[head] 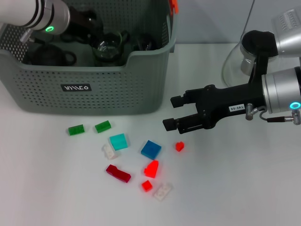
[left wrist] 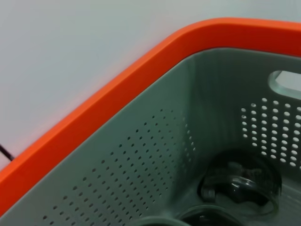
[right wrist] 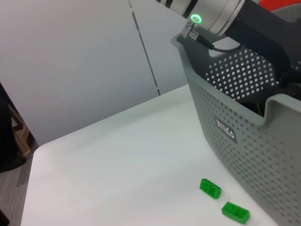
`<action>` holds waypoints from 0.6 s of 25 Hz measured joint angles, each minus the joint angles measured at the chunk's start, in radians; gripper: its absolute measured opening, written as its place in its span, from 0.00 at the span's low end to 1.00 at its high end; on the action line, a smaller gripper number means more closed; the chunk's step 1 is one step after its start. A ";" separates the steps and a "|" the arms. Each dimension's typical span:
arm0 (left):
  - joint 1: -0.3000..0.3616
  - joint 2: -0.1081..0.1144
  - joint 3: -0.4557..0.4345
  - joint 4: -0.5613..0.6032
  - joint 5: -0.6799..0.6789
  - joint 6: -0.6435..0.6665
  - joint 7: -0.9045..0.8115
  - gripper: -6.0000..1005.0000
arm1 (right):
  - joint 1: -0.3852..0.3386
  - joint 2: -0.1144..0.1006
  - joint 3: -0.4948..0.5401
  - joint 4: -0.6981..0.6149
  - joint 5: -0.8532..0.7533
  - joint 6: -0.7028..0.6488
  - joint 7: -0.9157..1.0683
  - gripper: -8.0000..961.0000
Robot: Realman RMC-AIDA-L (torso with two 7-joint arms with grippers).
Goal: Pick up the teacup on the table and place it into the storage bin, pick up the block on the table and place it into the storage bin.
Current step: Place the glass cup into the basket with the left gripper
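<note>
Currently right gripper [head: 170, 113] jaws open, empty, above the table [head: 244, 188]; small red block [head: 179, 146] just below them. Left gripper's jaws inside storage bin [head: 117, 89], state unclear.

Grey-green storage bin [head: 94, 89] dotted all over with small round holes, black label [head: 76, 87] with white letters, orange clip [head: 173, 5] on rim, dark glassy items inside; white table [head: 244, 188]. Scattered blocks: two green [head: 76, 130] [head: 102, 126], one teal [head: 118, 141], one blue [head: 151, 149], one dark red [head: 118, 173], three bright red [head: 151, 168] [head: 179, 146] [head: 147, 185], two white [head: 110, 151] [head: 163, 191]. Black right gripper [head: 175, 113] on silver arm with cyan light ring, left arm [head: 42, 16] silver with green ring.
</note>
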 joint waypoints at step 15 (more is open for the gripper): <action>0.035 0.000 -0.055 0.088 -0.005 0.029 -0.022 0.52 | -0.002 0.000 0.002 0.001 0.000 -0.005 0.000 0.89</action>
